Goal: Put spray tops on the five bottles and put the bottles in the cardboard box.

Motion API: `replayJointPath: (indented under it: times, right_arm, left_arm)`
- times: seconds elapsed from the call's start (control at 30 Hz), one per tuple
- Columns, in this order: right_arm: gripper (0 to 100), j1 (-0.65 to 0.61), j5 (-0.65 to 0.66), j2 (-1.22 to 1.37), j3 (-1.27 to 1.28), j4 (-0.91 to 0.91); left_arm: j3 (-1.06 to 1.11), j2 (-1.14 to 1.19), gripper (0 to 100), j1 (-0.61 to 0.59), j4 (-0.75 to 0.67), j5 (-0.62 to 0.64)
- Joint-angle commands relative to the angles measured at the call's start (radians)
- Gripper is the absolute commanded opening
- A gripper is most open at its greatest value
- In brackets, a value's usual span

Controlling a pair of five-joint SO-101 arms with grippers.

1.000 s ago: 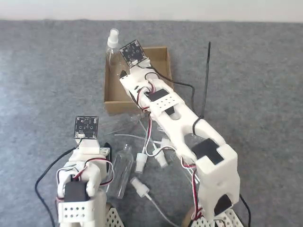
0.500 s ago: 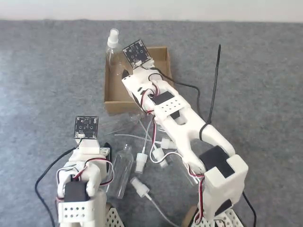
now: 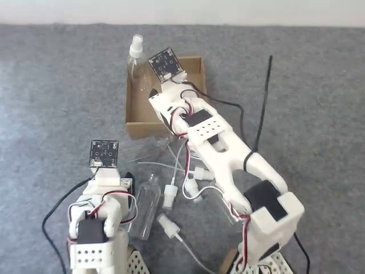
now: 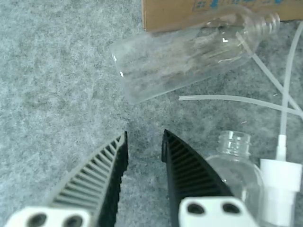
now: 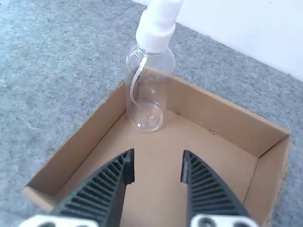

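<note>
Progress: one of five done, by my read. One capped bottle (image 5: 147, 90) stands upright in a corner of the cardboard box (image 3: 140, 130), spray top on and its tube hanging down inside. Right end effector (image 5: 157, 161) hangs over the middle of the box, jaws apart, holding nothing and near that bottle but not touching it. Left end effector (image 4: 144, 138) sits low over the grey bench, jaws a little apart, also holding nothing. A bare bottle (image 4: 234, 165) lies just beside it, neck open. A second bare bottle (image 4: 184, 61) lies on its side against the outside of the box's front wall. Loose spray tops (image 3: 170, 194) with long tubes are scattered between the arms. Can't count the rest; the right arm covers part of the pile. Left to do: cap and box four bottles.
</note>
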Motion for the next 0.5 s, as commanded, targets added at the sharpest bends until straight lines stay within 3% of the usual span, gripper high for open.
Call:
replayJointPath:
  times: [0.0,0.47]
  right_arm:
    - [12.7,0.015,-0.002,-0.117,-0.014,0.062]
    - [12.7,0.018,-0.005,-0.142,-0.011,0.114]
  left_arm:
    - [-0.012,-0.012,11,-0.002,0.005,-0.003]
    - [-0.012,-0.012,11,-0.002,0.005,-0.003]
